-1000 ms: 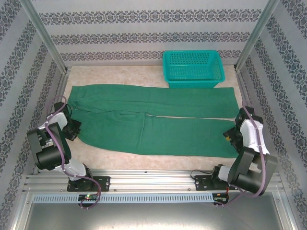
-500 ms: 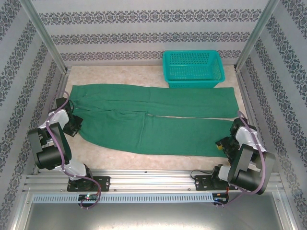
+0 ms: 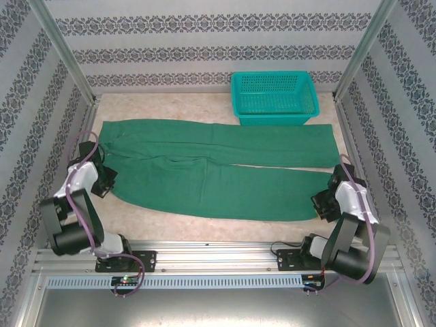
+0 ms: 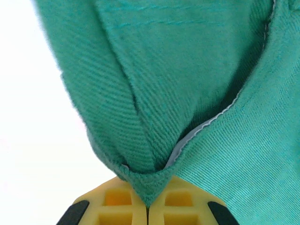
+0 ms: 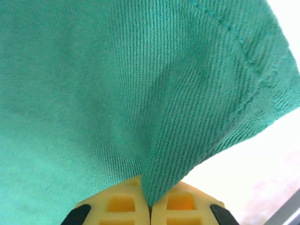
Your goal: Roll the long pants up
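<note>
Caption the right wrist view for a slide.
Right gripper shut on a pinched fold of the long pants near the hem.

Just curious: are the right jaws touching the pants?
Touching: in the right wrist view, the right jaws pinch a fold of the long pants.

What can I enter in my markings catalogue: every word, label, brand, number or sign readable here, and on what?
None can be read.
long pants: plain green cloth, no tag or print showing.
basket: bare teal mesh, no lettering.
walls: ornamental pattern, no writing.
</note>
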Robot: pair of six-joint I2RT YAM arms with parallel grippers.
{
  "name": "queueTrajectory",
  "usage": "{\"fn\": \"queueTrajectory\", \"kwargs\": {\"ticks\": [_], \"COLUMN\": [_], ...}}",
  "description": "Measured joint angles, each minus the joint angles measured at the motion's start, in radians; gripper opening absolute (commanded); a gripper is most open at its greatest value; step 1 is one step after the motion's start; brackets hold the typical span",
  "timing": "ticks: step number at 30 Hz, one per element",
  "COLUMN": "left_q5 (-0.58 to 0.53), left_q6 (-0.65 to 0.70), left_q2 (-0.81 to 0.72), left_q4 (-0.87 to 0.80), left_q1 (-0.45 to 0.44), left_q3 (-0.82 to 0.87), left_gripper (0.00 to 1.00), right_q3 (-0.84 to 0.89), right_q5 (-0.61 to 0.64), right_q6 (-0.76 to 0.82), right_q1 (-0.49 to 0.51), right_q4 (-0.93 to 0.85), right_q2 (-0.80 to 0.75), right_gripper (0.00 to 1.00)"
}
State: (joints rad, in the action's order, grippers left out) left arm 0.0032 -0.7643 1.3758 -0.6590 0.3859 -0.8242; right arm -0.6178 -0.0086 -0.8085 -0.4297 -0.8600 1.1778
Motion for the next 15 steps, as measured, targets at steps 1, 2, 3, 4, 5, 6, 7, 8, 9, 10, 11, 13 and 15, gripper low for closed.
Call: {"fn": "queueTrajectory", "kwargs": {"ticks": [1,2,3,4,5,6,7,8,9,10,11,13,15], "left_q5": [-0.016,-0.032,-0.043,-0.059,-0.07,-0.08,-0.087,-0.092,-0.094,-0.095,-0.096,-0.105,-0.114], "left_q6": [0.0,0.0,0.001,0.005,0.008,0.012,0.016,0.02,0.023,0.026,0.028,0.034,0.043], "left_q2": [-0.05,-0.091,-0.121,-0.154,-0.177,-0.194,-0.209,-0.224,-0.234,-0.246,-0.258,-0.277,-0.29], "left_q4": [-0.018,-0.04,-0.058,-0.076,-0.091,-0.105,-0.12,-0.134,-0.144,-0.156,-0.167,-0.188,-0.209], "left_q1": [-0.001,-0.001,-0.001,-0.002,-0.005,-0.005,-0.005,-0.005,-0.005,-0.005,-0.005,-0.005,-0.004], "left_q3": [0.01,0.013,0.013,0.012,0.012,0.012,0.012,0.012,0.013,0.013,0.013,0.013,0.01], "left_gripper": [0.0,0.0,0.0,0.0,0.0,0.0,0.0,0.0,0.0,0.0,0.0,0.0,0.0], "right_q3": [-0.014,-0.028,-0.04,-0.05,-0.057,-0.058,-0.059,-0.059,-0.059,-0.059,-0.061,-0.07,-0.098], "right_q5": [0.003,0.005,0.008,0.01,0.011,0.011,0.011,0.011,0.01,0.01,0.01,0.004,-0.006], "right_q6": [0.0,0.001,0.001,0.002,0.004,0.005,0.005,0.005,0.005,0.005,0.005,0.005,0.005], "right_q1": [0.0,0.0,0.0,0.0,0.0,0.0,0.0,0.0,0.0,-0.001,-0.002,-0.01,-0.018], "right_q4": [-0.01,-0.018,-0.021,-0.022,-0.021,-0.019,-0.018,-0.018,-0.018,-0.018,-0.018,-0.02,-0.025], "right_q2": [-0.019,-0.03,-0.033,-0.032,-0.029,-0.026,-0.019,-0.009,0.001,0.01,0.016,0.016,0.016], "right_gripper": [0.0,0.0,0.0,0.0,0.0,0.0,0.0,0.0,0.0,0.0,0.0,0.0,0.0]}}
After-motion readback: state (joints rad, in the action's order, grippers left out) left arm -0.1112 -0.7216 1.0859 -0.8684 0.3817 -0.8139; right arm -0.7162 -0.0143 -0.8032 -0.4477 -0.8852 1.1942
